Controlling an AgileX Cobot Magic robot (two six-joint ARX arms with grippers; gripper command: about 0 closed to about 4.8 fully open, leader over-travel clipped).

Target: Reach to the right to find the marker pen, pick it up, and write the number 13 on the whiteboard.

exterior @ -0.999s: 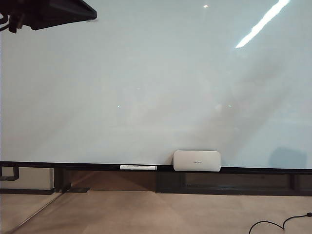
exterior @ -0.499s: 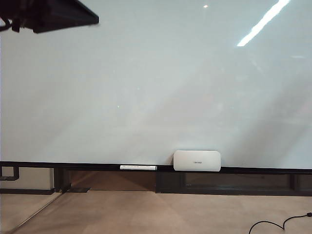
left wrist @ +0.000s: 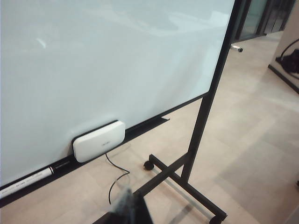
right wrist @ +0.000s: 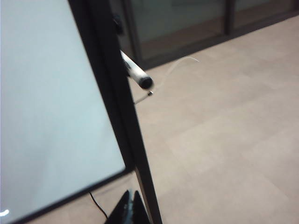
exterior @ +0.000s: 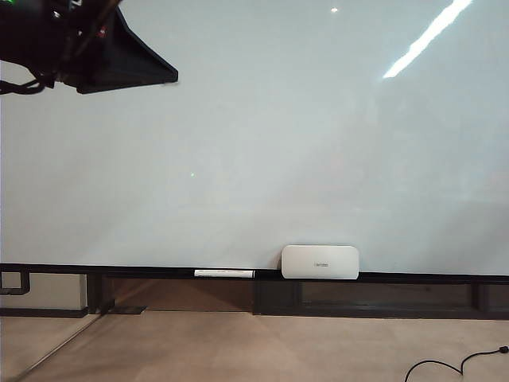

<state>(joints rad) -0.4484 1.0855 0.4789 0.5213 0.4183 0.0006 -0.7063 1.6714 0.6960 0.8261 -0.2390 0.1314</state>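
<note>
One large glossy pale whiteboard (exterior: 262,143) on black wheeled stand (left wrist: 196,140), blank. One white rounded box (exterior: 320,262), one long white bar (exterior: 224,273) level on dark rail (exterior: 413,278).

One white black-tipped marker pen (right wrist: 136,73) juts from stand post.

Left gripper (left wrist: 131,207): cannot tell; dropped further into exterior view, top left. Right gripper (right wrist: 132,207) closed, empty, below pen.
</note>
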